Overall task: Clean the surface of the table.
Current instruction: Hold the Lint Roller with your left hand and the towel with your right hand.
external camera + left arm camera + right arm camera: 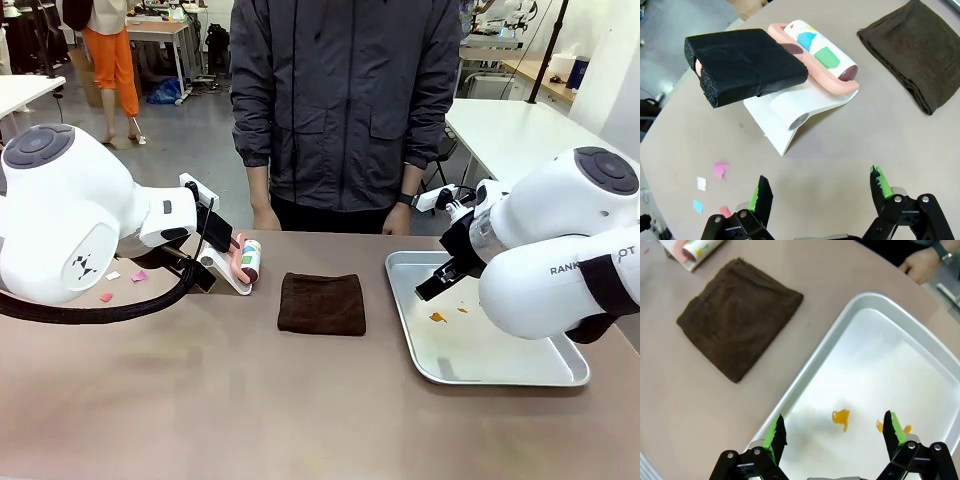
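Bare taupe worktop (200,420) spans the near foreground and runs the full width of the scene to the person at the far edge.

Left claw (820,184): released, green pads wide apart, hovering above the worktop just near of a lint roller (822,52), touching nothing. The roller has a pink frame and coloured scraps stuck to its drum. It rests tilted on a white stand (785,115), and a black foam block (740,62) covers its handle.

Small pink, white and blue paper scraps (720,170) lie on the worktop left of the stand.

A folded dark brown cloth (321,303) lies flat at centre, apart from both roller and tray.

Right claw (833,425): released, empty, held above the silver tray (500,370) on the right. Orange smears (841,417) mark the tray floor.

Both hands of the person (265,217) rest at the far edge.
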`<state>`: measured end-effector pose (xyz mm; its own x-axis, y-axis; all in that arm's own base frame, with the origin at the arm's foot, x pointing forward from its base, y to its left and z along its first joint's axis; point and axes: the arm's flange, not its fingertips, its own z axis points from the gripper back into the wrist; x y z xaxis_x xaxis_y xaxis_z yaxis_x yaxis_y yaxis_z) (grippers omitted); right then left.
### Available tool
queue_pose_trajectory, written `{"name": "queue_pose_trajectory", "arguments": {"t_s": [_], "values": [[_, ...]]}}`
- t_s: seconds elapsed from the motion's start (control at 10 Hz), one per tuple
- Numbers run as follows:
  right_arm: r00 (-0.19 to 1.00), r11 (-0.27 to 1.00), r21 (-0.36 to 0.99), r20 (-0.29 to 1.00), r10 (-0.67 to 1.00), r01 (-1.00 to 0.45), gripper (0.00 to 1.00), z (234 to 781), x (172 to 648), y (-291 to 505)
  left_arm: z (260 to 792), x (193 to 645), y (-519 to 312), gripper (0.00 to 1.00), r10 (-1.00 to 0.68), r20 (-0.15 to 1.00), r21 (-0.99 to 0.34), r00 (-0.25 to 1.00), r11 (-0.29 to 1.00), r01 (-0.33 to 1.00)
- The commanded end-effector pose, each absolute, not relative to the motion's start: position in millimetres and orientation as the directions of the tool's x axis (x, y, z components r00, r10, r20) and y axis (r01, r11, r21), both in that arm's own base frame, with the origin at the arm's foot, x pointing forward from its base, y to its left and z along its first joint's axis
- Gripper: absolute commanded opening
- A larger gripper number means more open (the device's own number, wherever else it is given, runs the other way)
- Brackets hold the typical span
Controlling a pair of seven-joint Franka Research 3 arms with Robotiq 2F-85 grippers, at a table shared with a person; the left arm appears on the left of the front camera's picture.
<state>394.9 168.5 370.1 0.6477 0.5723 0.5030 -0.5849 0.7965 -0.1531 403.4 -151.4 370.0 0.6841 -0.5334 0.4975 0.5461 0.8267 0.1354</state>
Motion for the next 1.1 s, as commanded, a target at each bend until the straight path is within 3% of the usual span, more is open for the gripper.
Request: {"name": "queue_pose_trajectory", "arguments": {"t_s": [0.0, 0.2, 0.4, 0.5, 0.7, 0.9, 1.0], "values": [[0.722, 0.823, -0.067, 0.444, 0.531, -0.564, 1.0, 379, 390, 162, 379, 396, -146, 1.0, -0.485, 0.5, 0.025, 0.717, 0.836, 0.548], [0.878, 0.869, 0.235, 0.323, 0.353, -0.436, 1.0, 404, 377, 144, 397, 383, -129, 1.0, -0.349, 0.369, -0.185, 0.861, 0.881, 0.436], [0.926, 0.843, 0.404, 0.276, 0.257, -0.354, 1.0, 424, 359, 118, 415, 363, -118, 1.0, -0.292, 0.286, -0.28, 0.913, 0.885, 0.371], [0.929, 0.786, 0.504, 0.272, 0.249, -0.358, 1.0, 432, 346, 102, 430, 348, -104, 1.0, -0.355, 0.315, -0.367, 0.88, 0.81, 0.458], [0.943, 0.667, 0.675, 0.301, 0.141, -0.315, 1.0, 442, 314, 56, 466, 312, -48, 1.0, -0.298, 0.475, -0.459, 0.828, 0.72, 0.521], [0.934, 0.566, 0.767, 0.356, 0.016, -0.302, 1.0, 436, 276, 21, 474, 284, 23, 1.0, -0.144, 0.589, -0.59, 0.795, 0.595, 0.546], [0.93, 0.536, 0.794, 0.364, -0.044, -0.285, 1.0, 433, 261, 6, 460, 276, 58, 1.0, -0.016, 0.585, -0.673, 0.811, 0.548, 0.497]]}}
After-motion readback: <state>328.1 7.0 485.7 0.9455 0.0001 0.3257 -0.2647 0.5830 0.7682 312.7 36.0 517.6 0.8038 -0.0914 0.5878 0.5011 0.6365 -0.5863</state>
